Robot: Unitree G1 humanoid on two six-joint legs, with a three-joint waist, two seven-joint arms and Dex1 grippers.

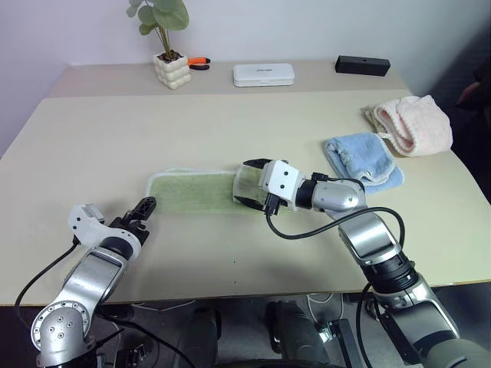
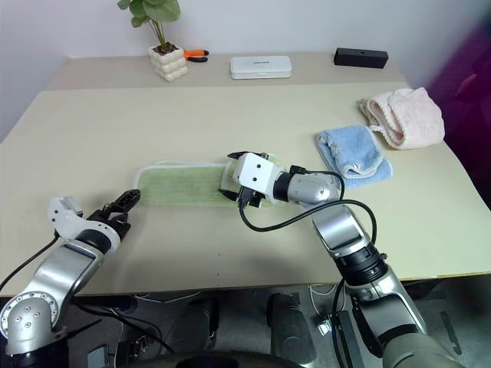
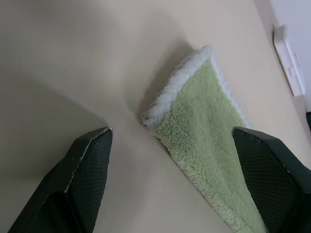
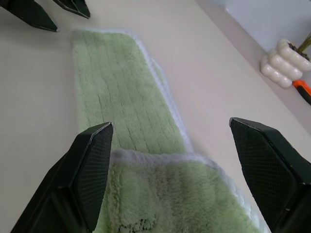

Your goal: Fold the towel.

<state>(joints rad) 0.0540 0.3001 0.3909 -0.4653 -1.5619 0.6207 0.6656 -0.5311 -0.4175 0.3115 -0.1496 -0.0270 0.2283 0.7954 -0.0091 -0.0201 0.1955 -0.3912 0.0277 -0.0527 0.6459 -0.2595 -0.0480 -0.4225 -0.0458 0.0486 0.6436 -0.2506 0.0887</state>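
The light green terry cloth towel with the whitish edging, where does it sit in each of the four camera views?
Left eye view: light green terry towel lies mid-table, its right end under the right gripper.
Right eye view: mid-table, left of centre.
Left wrist view: its corner lies between the left gripper's fingers.
Right wrist view: it runs away between the fingers.
Shared landmark: whitish stitched edging.

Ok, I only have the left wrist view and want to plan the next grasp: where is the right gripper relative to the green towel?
Observer: The right gripper is open at the green towel's opposite end, where a flap is already folded over.
Operator: Anything else on that side?
Observer: A light blue towel lies bunched beyond the right arm, apart from the green one.
Operator: And past that?
Observer: A pale pink towel, further right and back.
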